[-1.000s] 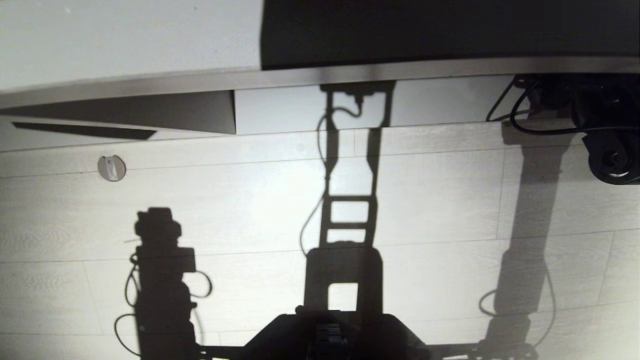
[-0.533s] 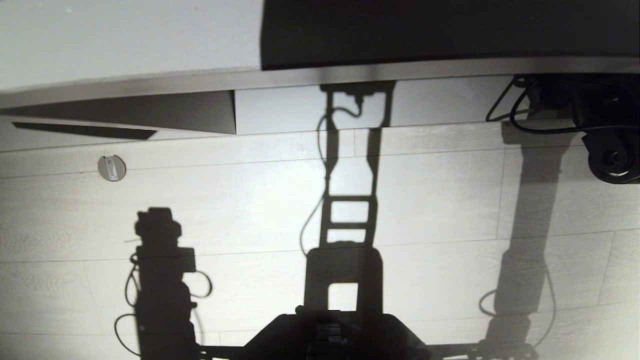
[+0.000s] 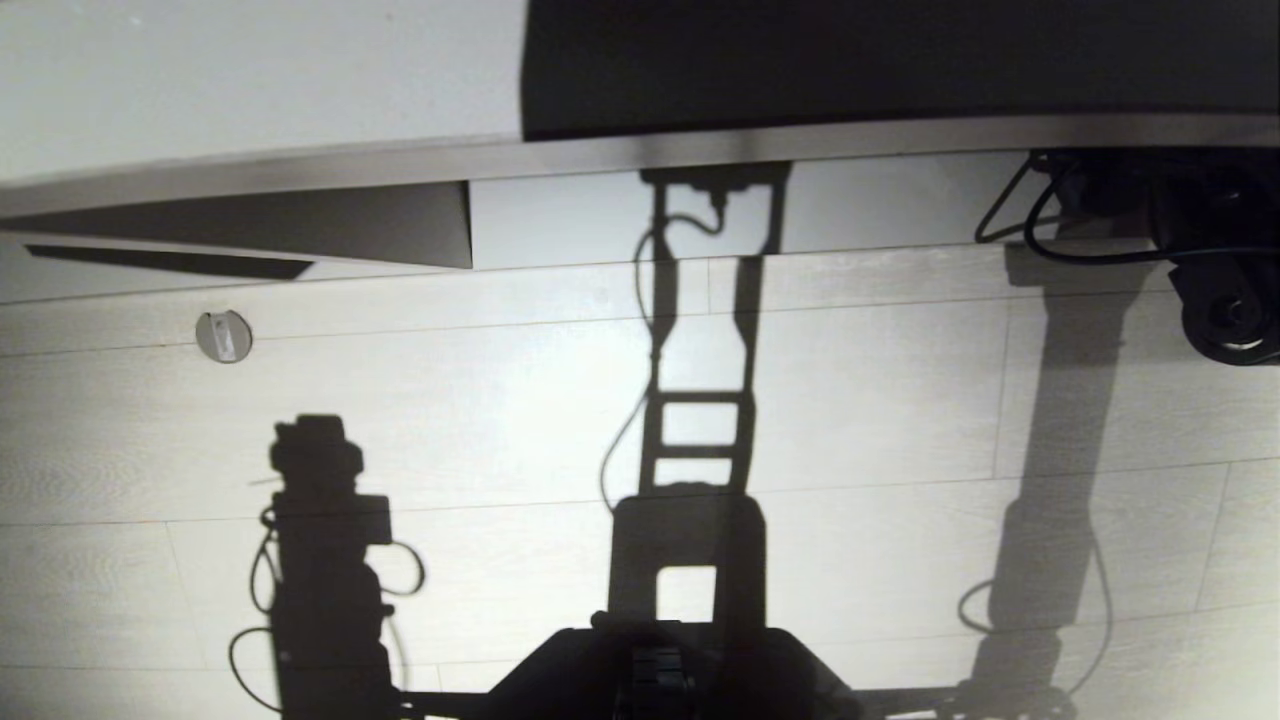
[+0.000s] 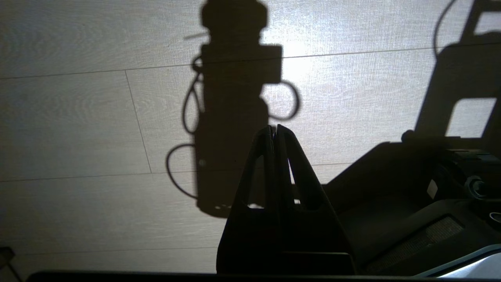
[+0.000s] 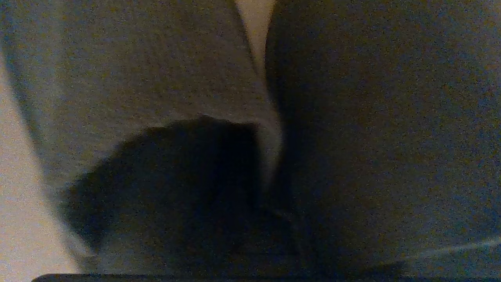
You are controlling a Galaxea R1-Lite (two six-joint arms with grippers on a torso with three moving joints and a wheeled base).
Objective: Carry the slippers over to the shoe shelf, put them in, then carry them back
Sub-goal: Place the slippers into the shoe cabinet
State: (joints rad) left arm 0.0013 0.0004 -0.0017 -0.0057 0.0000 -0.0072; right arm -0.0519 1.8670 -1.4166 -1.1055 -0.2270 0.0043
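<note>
Tho dim, slippers (image 5: 156, 78) @ end effector (image 3: 1120, 195)

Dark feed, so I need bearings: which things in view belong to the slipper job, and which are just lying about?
Job: slippers, close before the right wrist camera; shoe shelf; right arm reaching into it.
Lying about: small round disc on the floor; left gripper, shut, idle above bare floor.
</note>
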